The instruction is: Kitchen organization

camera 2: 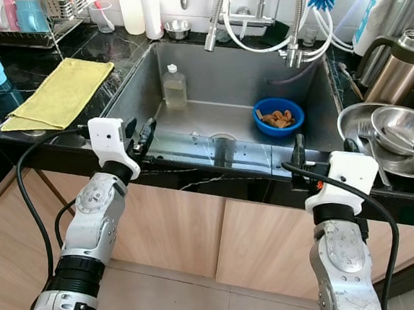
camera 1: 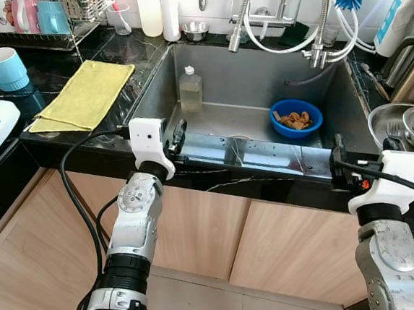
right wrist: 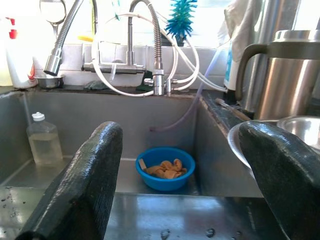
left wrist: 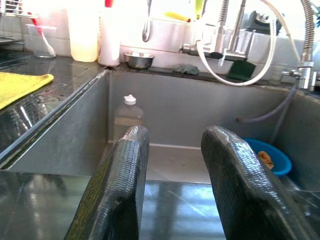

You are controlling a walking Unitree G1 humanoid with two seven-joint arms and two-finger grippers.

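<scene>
Left eye view: both claws poised at steel sink's [camera 1: 259,85] front edge, left claw [camera 1: 178,137] and right claw [camera 1: 337,159] released; round blue bowl [camera 1: 296,117] inside; no legible labels.

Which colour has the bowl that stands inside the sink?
The bowl is blue, seen best in the right wrist view.
</scene>
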